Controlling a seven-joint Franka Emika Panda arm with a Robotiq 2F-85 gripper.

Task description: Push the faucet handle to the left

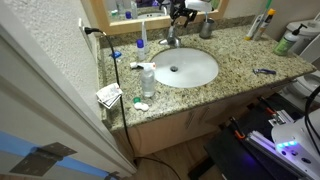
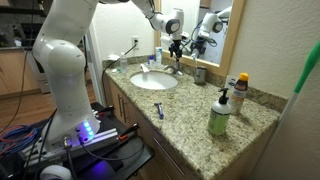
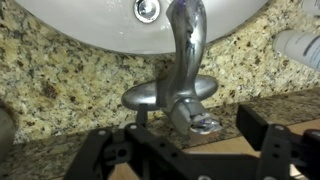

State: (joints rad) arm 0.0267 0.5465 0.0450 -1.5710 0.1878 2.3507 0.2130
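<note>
- A speckled stone counter (image 1: 235, 62) is being shown in both exterior views, holding a white sink (image 1: 200, 72).
- A mirror (image 2: 218, 22) is being shown on the wall behind it.
- A green bottle (image 2: 219, 115) is being seen at the counter's end.
- The faucet handle (image 3: 200, 122) is being shown at 6 o'clock from the spout (image 3: 186, 40) in the wrist view.
- The gripper (image 3: 182, 140) jaws are being held wide open, one each side of the handle, not touching.

One white sink (image 1: 198, 66) is set in the one granite surface (image 1: 240, 55). Behind the sink: one faucet (image 1: 172, 39), one faucet handle (image 3: 198, 120), one metal cup (image 1: 207, 29). Near the sink: one clear bottle (image 1: 148, 79), one razor (image 1: 263, 71). Farther from the sink: one green bottle (image 2: 219, 115).
</note>
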